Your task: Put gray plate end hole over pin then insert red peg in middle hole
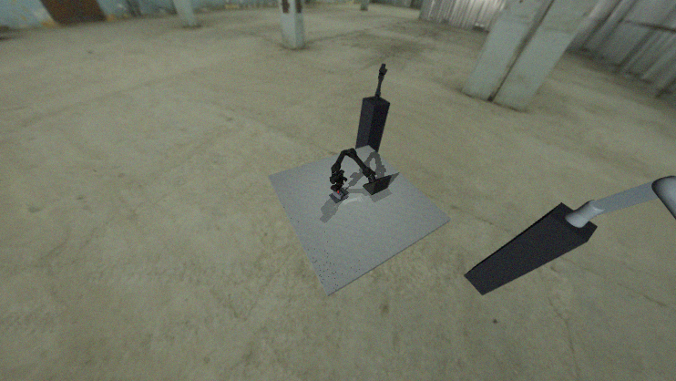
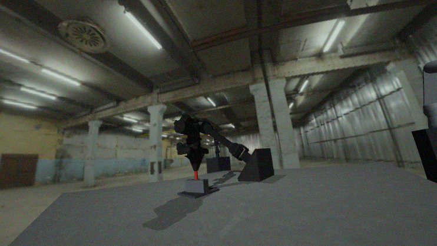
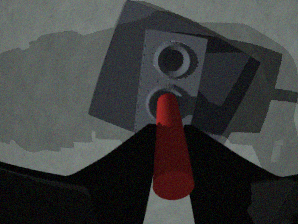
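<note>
Now the black parallel-finger jaws are clenched on the red cylindrical peg [image 3: 170, 149], gripping its upper part while the lower end points straight down. Seen from the wrist camera, the peg's tip sits at the mouth of a round hole in the light gray rectangular plate [image 3: 172, 76]; a second round hole lies just beyond it, toward 12 o'clock. How far the tip has entered cannot be told from this view. The plate lies on the darker gray square base [image 3: 116, 83], whose edges show around it at 9 o'clock and 3 o'clock.

In the exterior view the peg [image 2: 195, 175] stands upright, its bottom meeting the top of the gray plate block [image 2: 196, 185], with the jaws [image 2: 195, 166] tapering down onto it from above. The flat dark base [image 2: 198, 193] spreads out beneath on the gray worktop [image 2: 275, 210].

From the top camera the arm bends over from its wedge-shaped mount at 3 o'clock, and the peg [image 1: 339, 190] appears as a small red spot under the jaws [image 1: 338, 187] on the worktop [image 1: 369, 236].
</note>
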Tool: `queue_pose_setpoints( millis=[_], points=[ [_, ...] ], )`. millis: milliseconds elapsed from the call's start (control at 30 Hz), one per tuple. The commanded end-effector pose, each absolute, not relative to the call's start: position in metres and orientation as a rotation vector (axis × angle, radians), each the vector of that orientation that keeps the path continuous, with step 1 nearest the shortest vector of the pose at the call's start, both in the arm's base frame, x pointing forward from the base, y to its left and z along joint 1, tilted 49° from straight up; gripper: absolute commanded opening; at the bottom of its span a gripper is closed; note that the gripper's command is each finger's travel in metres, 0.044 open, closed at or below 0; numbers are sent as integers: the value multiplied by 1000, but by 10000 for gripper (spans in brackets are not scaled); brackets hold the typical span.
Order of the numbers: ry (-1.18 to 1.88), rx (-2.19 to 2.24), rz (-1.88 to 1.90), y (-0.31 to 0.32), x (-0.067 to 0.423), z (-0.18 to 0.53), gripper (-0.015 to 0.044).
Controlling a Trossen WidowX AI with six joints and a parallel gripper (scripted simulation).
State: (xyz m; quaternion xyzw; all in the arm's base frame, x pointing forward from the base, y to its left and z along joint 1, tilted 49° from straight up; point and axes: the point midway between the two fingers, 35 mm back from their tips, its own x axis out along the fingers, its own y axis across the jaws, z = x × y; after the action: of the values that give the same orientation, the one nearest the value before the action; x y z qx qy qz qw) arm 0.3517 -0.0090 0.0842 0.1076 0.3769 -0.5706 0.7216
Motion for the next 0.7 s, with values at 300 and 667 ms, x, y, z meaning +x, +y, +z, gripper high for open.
queue_pose_setpoints(
  millis=[300, 667],
  points=[
    [833, 238, -1260, -9, 352, 84, 53],
    [833, 238, -1260, -9, 352, 84, 150]
  ],
)
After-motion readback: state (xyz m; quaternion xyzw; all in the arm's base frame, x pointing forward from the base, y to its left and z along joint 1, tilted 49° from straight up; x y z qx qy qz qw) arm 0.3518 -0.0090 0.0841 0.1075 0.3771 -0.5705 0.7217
